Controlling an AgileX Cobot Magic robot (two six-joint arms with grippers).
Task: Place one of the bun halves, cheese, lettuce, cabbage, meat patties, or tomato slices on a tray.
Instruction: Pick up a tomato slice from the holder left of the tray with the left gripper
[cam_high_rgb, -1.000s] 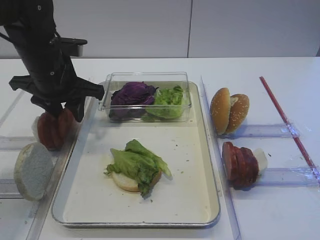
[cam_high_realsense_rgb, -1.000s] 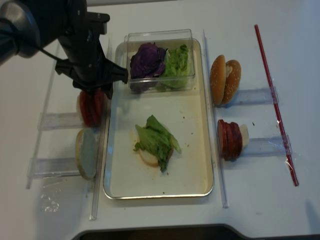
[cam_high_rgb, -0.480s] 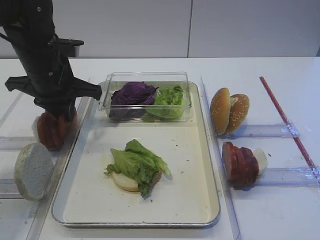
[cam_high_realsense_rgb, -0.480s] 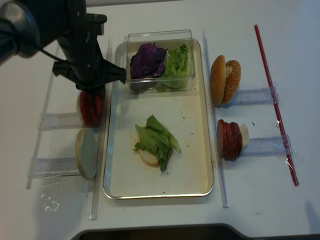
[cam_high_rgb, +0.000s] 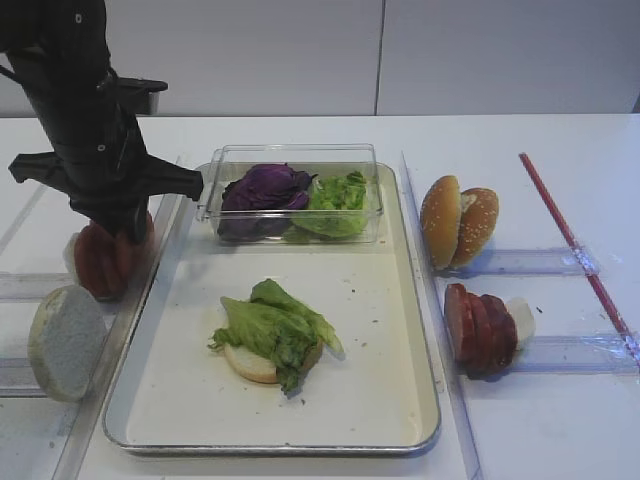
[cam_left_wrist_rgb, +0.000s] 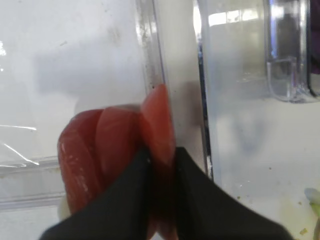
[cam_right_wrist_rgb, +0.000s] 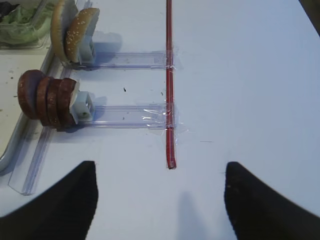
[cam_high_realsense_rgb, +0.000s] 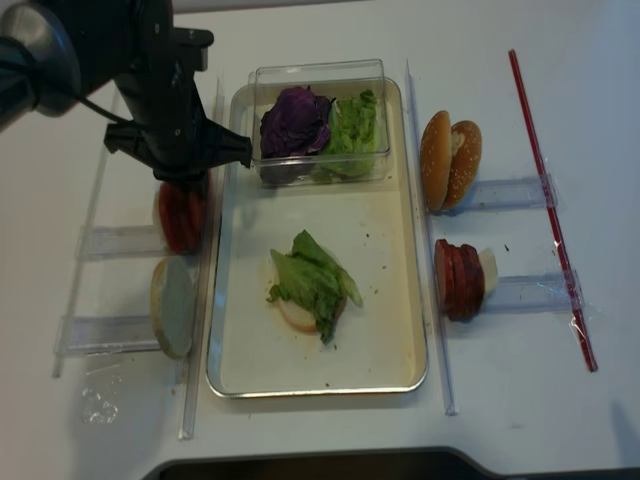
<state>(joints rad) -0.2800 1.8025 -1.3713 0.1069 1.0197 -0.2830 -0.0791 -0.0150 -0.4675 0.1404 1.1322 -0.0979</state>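
While the left gripper (cam_high_rgb: 118, 225) hangs over the tomato slices (cam_high_rgb: 105, 258) left of the tray (cam_high_rgb: 405, 290), the left wrist view shows its fingers (cam_left_wrist_rgb: 131, 192) pinching the rightmost slice (cam_left_wrist_rgb: 157, 131). Right wrist view: right gripper (cam_right_wrist_rgb: 159, 197) wide apart, holding nothing.

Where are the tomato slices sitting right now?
In the exterior high view the tomato slices stand on edge left of the tray, behind a pale bun half; the left claw is shut on the rightmost slice.
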